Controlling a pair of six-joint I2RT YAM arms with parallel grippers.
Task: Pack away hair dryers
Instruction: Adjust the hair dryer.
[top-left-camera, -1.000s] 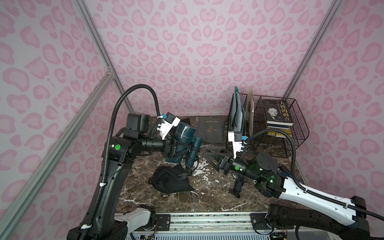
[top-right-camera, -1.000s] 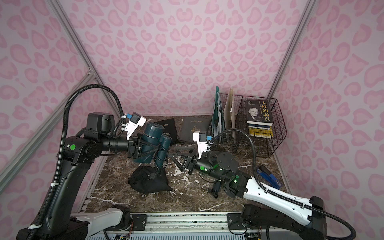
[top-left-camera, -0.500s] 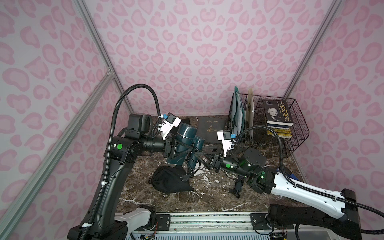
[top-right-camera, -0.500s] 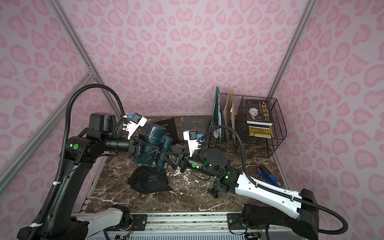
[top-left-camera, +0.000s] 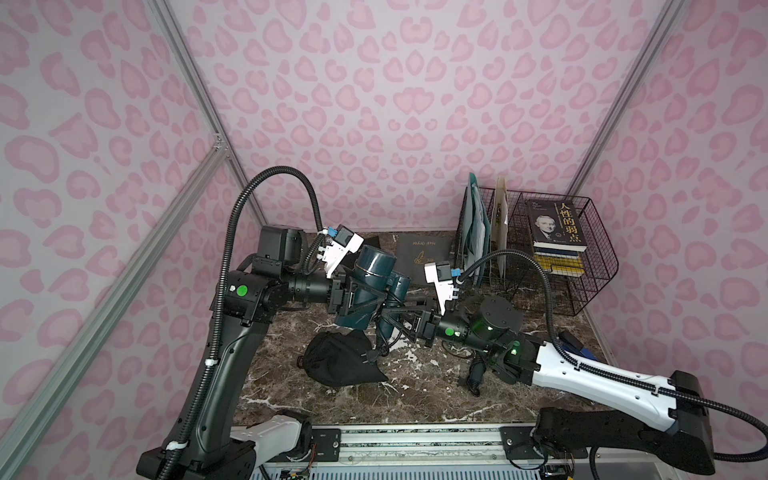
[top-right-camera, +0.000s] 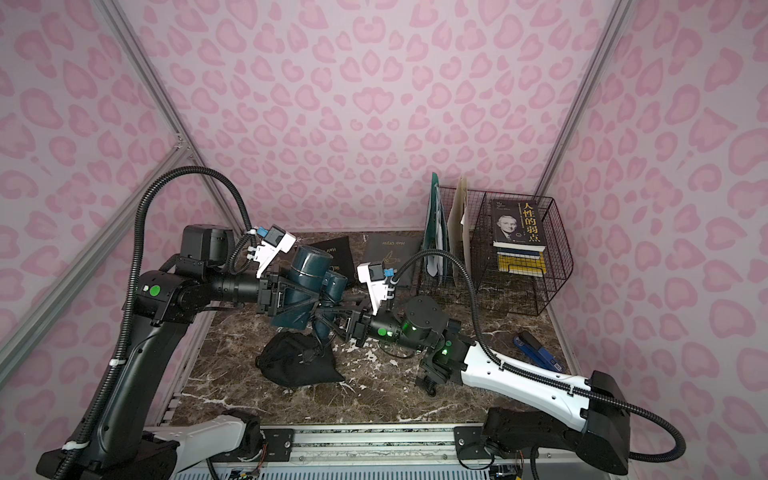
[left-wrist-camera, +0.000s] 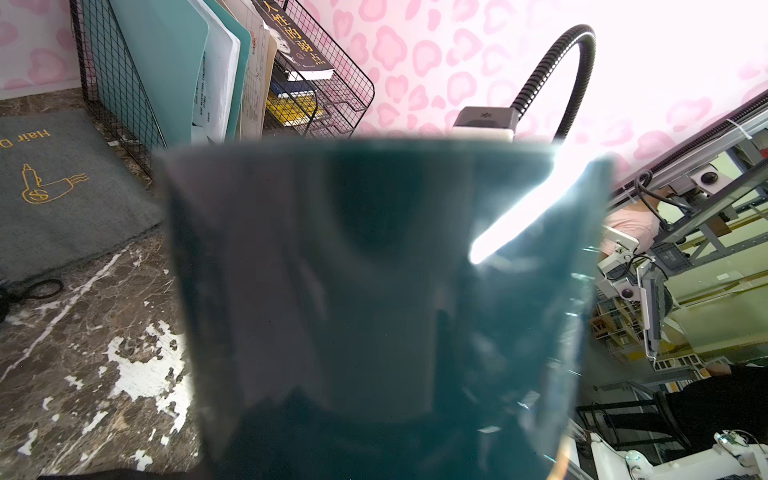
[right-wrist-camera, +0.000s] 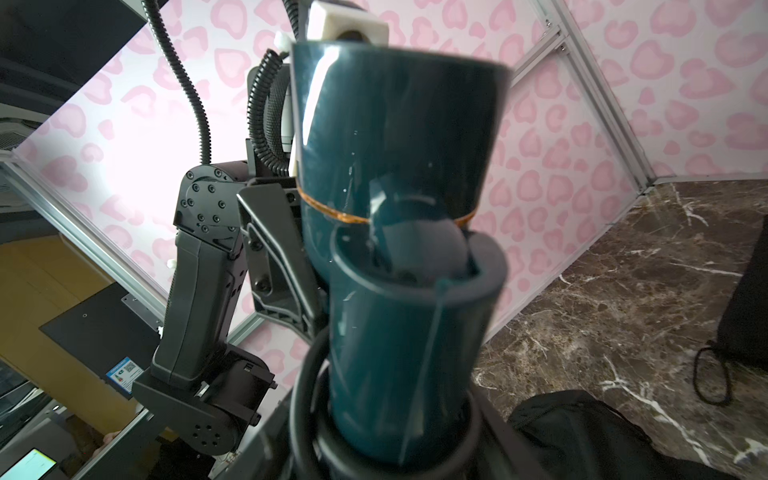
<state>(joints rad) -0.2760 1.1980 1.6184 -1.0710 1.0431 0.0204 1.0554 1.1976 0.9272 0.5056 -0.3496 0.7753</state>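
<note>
Teal hair dryer held in mid-air, second grip lining up on its handle

The left gripper (top-left-camera: 363, 297) pinches the barrel of the teal hair dryer (top-left-camera: 374, 266), holding it off the table (top-left-camera: 415, 395) near the middle, just above the far edge of the black pouch (top-left-camera: 336, 361). The right gripper (top-left-camera: 390, 320) sits at the handle (right-wrist-camera: 399, 353) with a jaw on either side; whether they press it cannot be told. To do this well, I judge the right jaws should clamp the handle squarely and clear of the hanging cord (right-wrist-camera: 301, 386), and the left should let go only once that hold is firm, so the dryer cannot swing or drop
</note>
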